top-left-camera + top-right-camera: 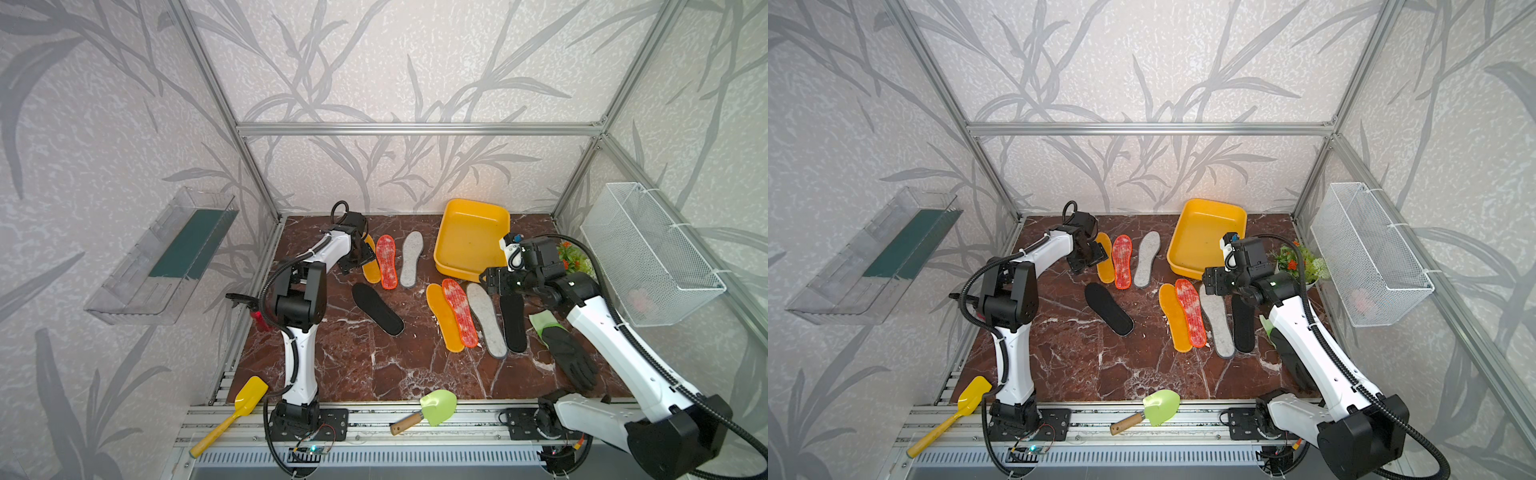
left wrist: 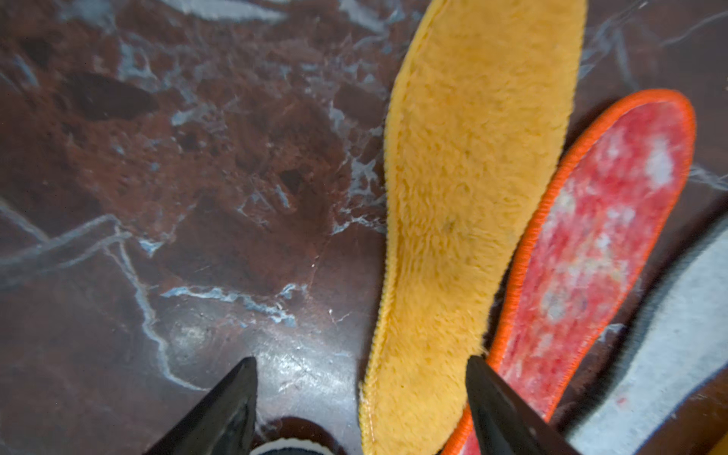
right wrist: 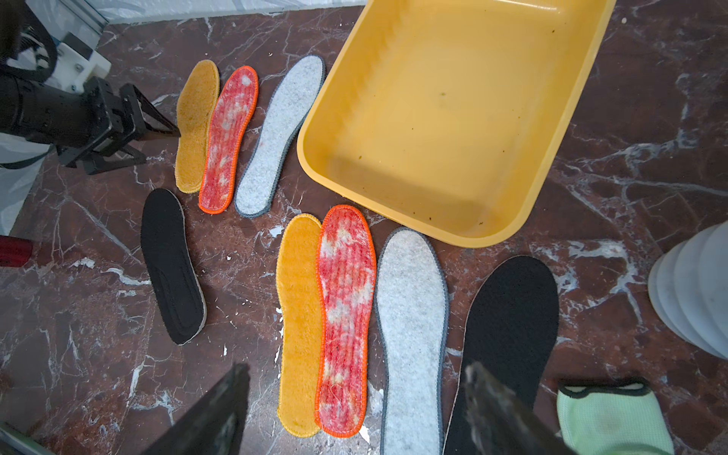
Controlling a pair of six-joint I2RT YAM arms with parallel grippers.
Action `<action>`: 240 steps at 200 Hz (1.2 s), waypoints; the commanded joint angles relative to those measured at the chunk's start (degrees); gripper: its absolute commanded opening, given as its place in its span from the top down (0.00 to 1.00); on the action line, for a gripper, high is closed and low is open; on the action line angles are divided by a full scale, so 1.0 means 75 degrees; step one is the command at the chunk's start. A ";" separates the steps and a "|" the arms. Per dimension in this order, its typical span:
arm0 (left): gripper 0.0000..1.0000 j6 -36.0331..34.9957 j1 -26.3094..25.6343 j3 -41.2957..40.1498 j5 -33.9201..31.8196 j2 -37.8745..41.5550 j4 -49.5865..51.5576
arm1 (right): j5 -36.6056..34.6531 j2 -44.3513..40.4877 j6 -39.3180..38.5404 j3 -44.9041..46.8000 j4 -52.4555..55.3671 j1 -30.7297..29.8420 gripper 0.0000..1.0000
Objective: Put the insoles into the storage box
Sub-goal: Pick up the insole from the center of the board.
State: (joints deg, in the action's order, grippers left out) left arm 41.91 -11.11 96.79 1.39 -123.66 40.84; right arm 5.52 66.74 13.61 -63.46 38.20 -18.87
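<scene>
Eight insoles lie flat on the marble table. At the back left are a yellow-orange insole (image 1: 371, 268), a red-white one (image 1: 387, 262), a grey felt one (image 1: 412, 259) and a black one (image 1: 377, 308). The front right row holds yellow (image 1: 444, 318), red-white (image 1: 460, 312), grey (image 1: 486, 320) and black (image 1: 514, 324) insoles. The yellow storage box (image 1: 471, 241) stands empty at the back right. My left gripper (image 2: 362, 366) is open low over the back yellow insole (image 2: 465, 197), straddling its edge. My right gripper (image 3: 357, 366) hovers open above the front row.
A black glove with a green cuff (image 1: 567, 353) lies under the right arm, beside a potted artificial plant (image 1: 575, 259). A wire basket (image 1: 648, 253) and a clear bin (image 1: 162, 257) hang on the walls. A yellow scoop (image 1: 237, 411) and a green trowel (image 1: 428, 409) lie on the front rail.
</scene>
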 commanded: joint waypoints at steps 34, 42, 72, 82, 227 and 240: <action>0.36 -0.0006 -0.0100 0.0579 -0.0172 -0.0414 0.0676 | 0.0026 -0.0133 0.0093 0.0135 -0.0033 -0.0049 0.15; 0.36 -0.0041 -0.0138 0.0686 -0.0239 -0.0473 0.0739 | 0.0031 -0.0142 0.0087 0.0143 -0.0053 -0.0044 0.16; 0.40 -0.0155 -0.0182 0.1011 -0.0407 -0.0676 0.0943 | -0.0018 -0.0202 0.0092 0.0222 -0.0060 -0.0044 0.16; 0.43 -0.0190 -0.0199 0.1131 -0.0453 -0.0775 0.1048 | -0.0030 -0.0237 0.0092 0.0273 -0.0065 -0.0050 0.16; 0.66 -0.0561 -0.0311 0.1604 -0.0889 -0.1395 0.1727 | 0.0102 -0.0665 0.0061 0.0607 -0.0266 -0.0050 0.16; 0.68 -0.0549 -0.0311 0.1578 -0.0833 -0.1419 0.1697 | 0.0074 -0.0716 0.0068 0.0633 -0.0258 -0.0050 0.16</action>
State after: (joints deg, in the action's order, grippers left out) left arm 37.93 -13.19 107.96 -3.75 -132.16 51.20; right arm 6.04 63.16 13.82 -59.33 36.56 -18.87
